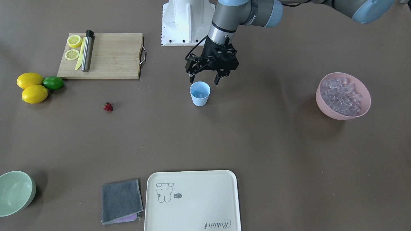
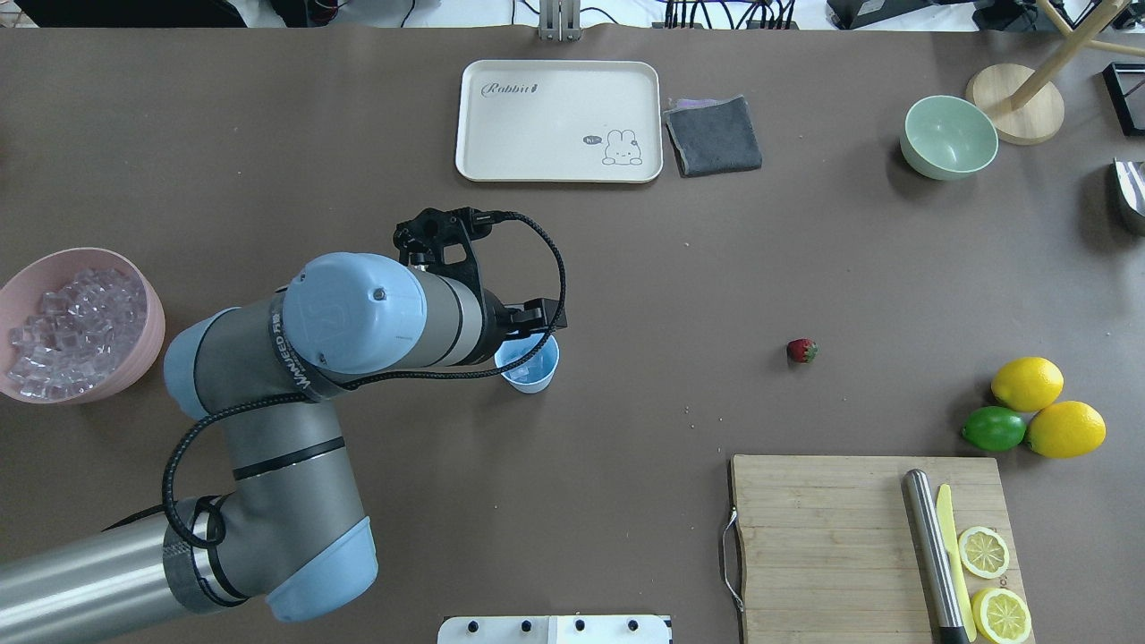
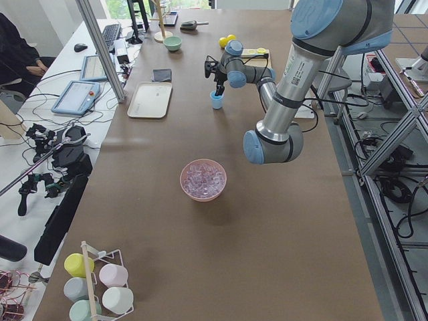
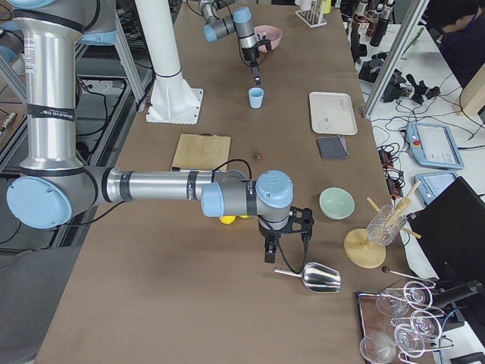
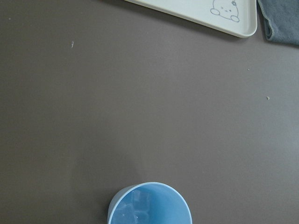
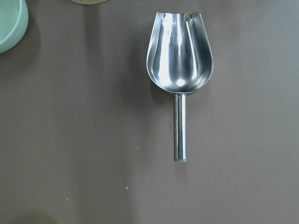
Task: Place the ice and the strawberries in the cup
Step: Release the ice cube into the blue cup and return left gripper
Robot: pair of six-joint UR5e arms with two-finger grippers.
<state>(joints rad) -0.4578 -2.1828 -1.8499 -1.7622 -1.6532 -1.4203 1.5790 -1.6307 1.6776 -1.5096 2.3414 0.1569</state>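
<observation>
Bamboo sits nearest the robot: a cutting board (image 2: 832,537) at the worktop's near edge, toward the right end. It carries two lemon halves (image 2: 984,552), a steel muddler (image 2: 930,555) and a yellow knife (image 2: 955,559), the last two lying side by side. Just beyond its far right corner, two whole lemons (image 2: 1027,383) and a lime (image 2: 994,428) huddle together, touching. In the middle of the worktop the light blue cup (image 1: 199,93) stands upright with a few cubes of ice (image 5: 140,201) in its bottom. The left fingers (image 1: 219,78) hang just above it on the robot's side, spread wide and gripping nothing. The strawberry (image 1: 108,106) lies alone on bare worktop, well to the cup's right, between the cup and the lemons. Toward the left end, a pink bowl (image 1: 343,117) is heaped with more of the clear cubes. Farther out at the right end, the right fingers (image 4: 267,252) hang over a steel scoop (image 6: 180,56) lying flat — they are spread wide. Along the far edge stand a cream tray (image 2: 559,121) with a rabbit drawing and a folded grey cloth (image 2: 714,136) just beside it; a pale green bowl (image 2: 950,137) sits toward the right.
</observation>
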